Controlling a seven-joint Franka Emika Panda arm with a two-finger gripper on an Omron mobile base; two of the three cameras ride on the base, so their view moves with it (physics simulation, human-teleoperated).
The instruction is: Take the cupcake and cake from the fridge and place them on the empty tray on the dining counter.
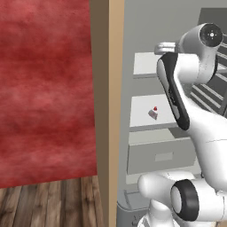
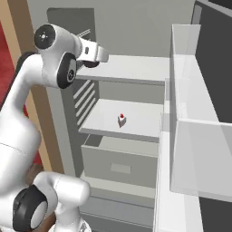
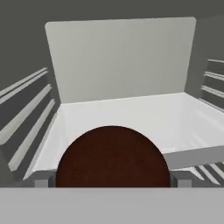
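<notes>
The fridge stands open with my arm reaching onto its upper white shelf. In the hand view the cupcake, a dark-brown dome, is held in my gripper, off that shelf and very close. My gripper is closed on the cupcake, with one fingertip on each side of it. In the base views my hand hovers at the front of that shelf. The cake, a tiny pale slice with a red dot on top, stands alone on the middle shelf below.
A grey drawer lies under the middle shelf. The open fridge door with its clear bins stands to the right. Ribbed side walls flank the upper shelf. A tan panel and a red wall lie to the left.
</notes>
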